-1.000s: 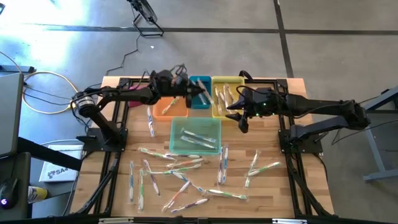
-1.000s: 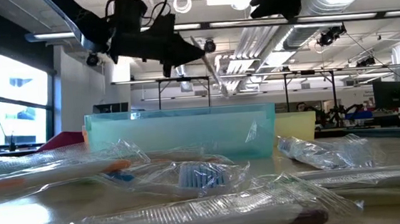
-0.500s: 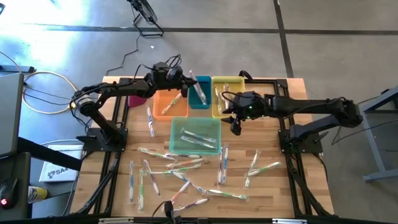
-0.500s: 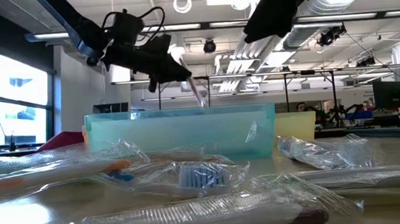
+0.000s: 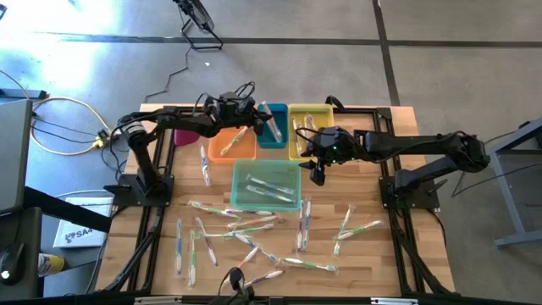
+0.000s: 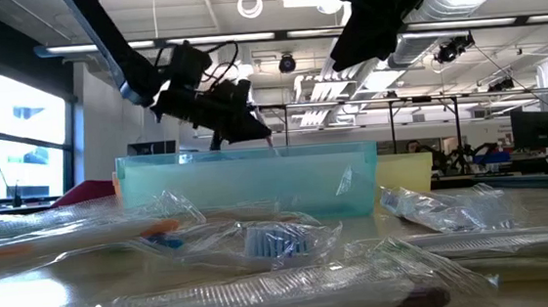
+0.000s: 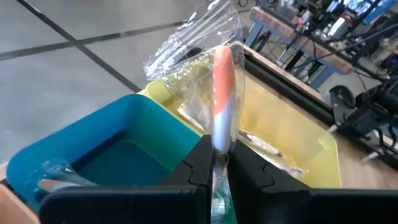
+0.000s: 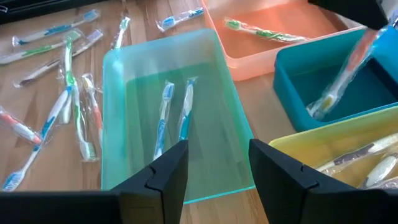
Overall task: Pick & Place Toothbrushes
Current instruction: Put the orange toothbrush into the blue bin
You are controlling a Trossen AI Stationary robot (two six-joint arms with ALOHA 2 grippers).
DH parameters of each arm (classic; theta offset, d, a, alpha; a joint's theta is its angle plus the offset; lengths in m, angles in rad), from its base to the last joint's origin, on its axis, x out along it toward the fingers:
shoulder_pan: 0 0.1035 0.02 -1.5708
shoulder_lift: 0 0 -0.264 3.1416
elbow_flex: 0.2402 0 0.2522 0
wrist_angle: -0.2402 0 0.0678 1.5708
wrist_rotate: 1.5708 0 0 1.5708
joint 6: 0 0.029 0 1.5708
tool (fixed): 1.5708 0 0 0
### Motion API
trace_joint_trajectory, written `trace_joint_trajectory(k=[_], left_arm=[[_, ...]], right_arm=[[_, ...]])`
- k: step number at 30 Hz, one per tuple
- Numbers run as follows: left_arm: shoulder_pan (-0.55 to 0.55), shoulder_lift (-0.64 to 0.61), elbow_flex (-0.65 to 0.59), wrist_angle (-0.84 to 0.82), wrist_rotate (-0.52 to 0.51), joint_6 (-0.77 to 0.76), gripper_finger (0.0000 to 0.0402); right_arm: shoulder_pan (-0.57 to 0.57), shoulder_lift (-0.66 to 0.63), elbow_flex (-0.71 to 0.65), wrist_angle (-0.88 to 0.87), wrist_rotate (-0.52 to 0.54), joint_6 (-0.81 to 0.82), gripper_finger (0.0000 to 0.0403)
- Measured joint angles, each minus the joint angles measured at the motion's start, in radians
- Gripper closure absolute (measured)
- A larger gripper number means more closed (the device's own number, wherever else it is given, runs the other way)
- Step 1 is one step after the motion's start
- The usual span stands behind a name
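Note:
My left gripper [image 5: 257, 119] is shut on a wrapped toothbrush with an orange handle [image 7: 222, 81] over the blue bin [image 5: 273, 135]. The brush slants down into that bin, as the right wrist view [image 8: 348, 65] shows. My right gripper [image 5: 318, 172] is open and empty above the gap between the green bin [image 5: 266, 186] and the yellow bin [image 5: 308, 135]. The green bin holds two blue toothbrushes [image 8: 175, 115]. The orange bin [image 5: 230, 146] holds one green toothbrush [image 8: 258, 31]. Many wrapped toothbrushes [image 5: 246, 233] lie flat on the near half of the table. My left gripper pinches the wrapped toothbrush between its two fingers [image 7: 200, 163], which lie across the handle [image 7: 219, 140]. The brush is tilted. Its orange end and loose wrapper stick out past the fingertips, and its lower end [image 8: 320, 107] is down inside the blue bin. Whether that end touches the bin floor, I cannot tell.
A pink bin [image 5: 187, 135] stands left of the orange one. The yellow bin holds several wrapped brushes [image 7: 261, 146]. Black frame rails run along the table's left and right sides [image 5: 398, 212]. In the low view the green bin's wall [image 6: 247, 185] hides part of the far bins.
My left gripper has come down with the toothbrush, still shut on it. The brush's lower end was above the bins and is now down inside the blue bin. My right gripper has moved toward the table's left and a little toward the near edge, staying open.

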Motion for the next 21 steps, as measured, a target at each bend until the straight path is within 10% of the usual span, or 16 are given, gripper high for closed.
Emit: trace_joint_trajectory(k=[9, 21], left_arm=[[0.0, 0.044, 0.0, 0.005, -0.002, -0.015, 0.0371], [0.0, 0.044, 0.0, 0.003, -0.132, -0.008, 0.0261]], right_arm=[[0.0, 0.0, 0.0, 0.0, 0.0, 0.002, 0.0241], [0.0, 0.0, 0.0, 0.0, 0.0, 0.002, 0.0241]])
